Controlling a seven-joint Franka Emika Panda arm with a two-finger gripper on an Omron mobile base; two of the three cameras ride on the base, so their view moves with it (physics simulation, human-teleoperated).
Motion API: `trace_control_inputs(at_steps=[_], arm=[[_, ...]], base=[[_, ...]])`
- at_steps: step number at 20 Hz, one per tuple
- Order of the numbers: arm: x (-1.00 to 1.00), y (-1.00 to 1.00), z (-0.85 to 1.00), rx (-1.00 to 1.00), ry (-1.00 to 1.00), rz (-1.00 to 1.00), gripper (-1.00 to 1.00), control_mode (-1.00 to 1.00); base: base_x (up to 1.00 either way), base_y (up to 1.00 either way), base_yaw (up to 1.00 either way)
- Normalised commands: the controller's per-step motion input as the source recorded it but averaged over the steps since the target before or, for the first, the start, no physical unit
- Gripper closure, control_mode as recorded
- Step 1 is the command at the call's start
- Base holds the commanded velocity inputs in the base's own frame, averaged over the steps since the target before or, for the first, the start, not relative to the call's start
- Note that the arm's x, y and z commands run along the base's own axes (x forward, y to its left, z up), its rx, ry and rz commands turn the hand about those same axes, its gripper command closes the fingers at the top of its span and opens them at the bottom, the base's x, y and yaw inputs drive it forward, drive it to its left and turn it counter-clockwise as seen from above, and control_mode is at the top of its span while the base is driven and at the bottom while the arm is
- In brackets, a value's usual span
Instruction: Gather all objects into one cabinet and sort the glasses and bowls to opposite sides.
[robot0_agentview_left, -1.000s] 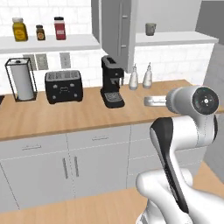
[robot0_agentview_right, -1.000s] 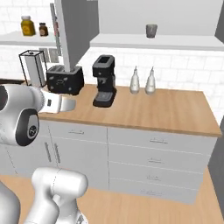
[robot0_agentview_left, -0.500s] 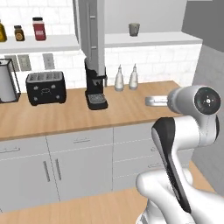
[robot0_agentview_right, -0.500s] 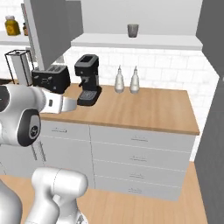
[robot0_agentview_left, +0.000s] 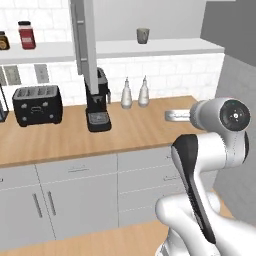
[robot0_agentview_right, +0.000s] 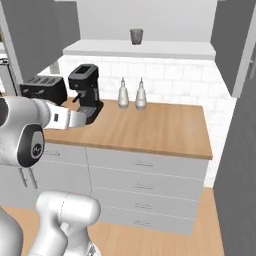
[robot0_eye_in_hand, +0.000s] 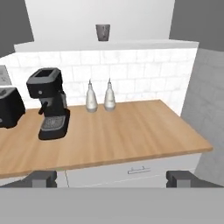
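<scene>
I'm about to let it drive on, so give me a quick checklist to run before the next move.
1. Gripper open and empty: ok, fingertips stand wide apart with nothing between them.
2. Mug, blue vessel and brown bowl located: not ok.
3. Target cabinet chosen: cannot tell; one cabinet door hangs open above the coffee machine, its inside in view.
4. Arm free of the counter: ok, the hand hangs in front of its edge, not touching.
5. Counter items upright: ok, the two bottles and toaster stand by the wall.
</scene>
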Motion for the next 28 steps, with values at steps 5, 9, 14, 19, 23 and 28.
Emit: trace_control_inputs(at_steps=[5, 9, 14, 19, 23, 28], arm=[[0.00, 0.00, 0.00, 0.00, 0.00, 0.00, -1.00, 1.00], [0.00, 0.00, 0.00, 0.00, 0.00, 0.00, -1.00, 1.00], [0.00, 0.00, 0.00, 0.00, 0.00, 0.00, -1.00, 1.00], [0.00, 0.00, 0.00, 0.00, 0.00, 0.00, -1.00, 1.00], [0.00, 0.00, 0.00, 0.00, 0.00, 0.00, -1.00, 1.00], [0.00, 0.00, 0.00, 0.00, 0.00, 0.00, -1.00, 1.00]], base=[[0.67, -0.26, 0.00], [0.91, -0.03, 0.00], [0.80, -0.09, 0.00], [0.36, -0.45, 0.00], [0.36, -0.47, 0.00], [0.32, -0.03, 0.00]])
